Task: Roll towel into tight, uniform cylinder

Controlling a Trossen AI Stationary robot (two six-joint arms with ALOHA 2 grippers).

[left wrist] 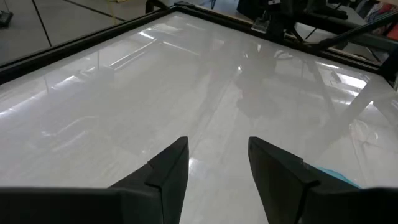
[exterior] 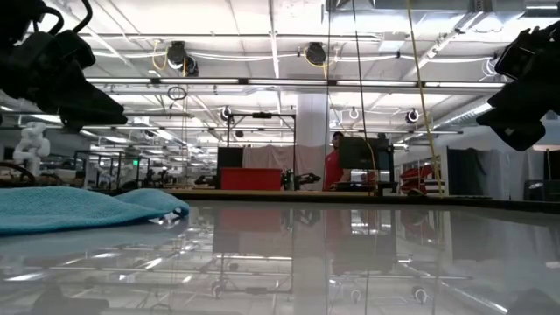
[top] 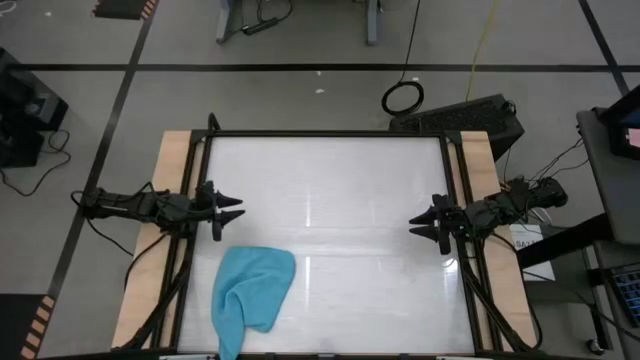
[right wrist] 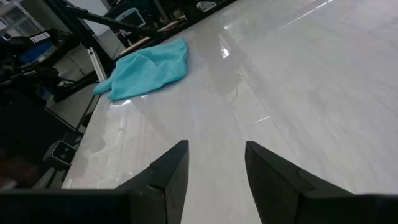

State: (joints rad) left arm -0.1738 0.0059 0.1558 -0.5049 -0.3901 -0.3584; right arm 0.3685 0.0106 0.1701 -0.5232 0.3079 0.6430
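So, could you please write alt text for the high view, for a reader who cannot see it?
A crumpled turquoise towel lies unrolled near the front-left edge of a white table. The left gripper hovers open just above it at the table's left side, and the right gripper waits open at the right side.

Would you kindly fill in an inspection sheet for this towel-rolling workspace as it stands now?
Surface: white glossy table, wooden strips along both sides.
Job's things: towel, turquoise, crumpled and unrolled, near the table's front-left corner.
Clutter: nothing seen on the tabletop.
Grippers: left gripper open, hanging at the left edge just behind the towel, holding nothing; right gripper open, at the right edge, holding nothing.
Cables: black cables run down the left wooden strip; a coiled cable lies on the floor behind the table.
Surroundings: workshop hall; a person in red far behind.
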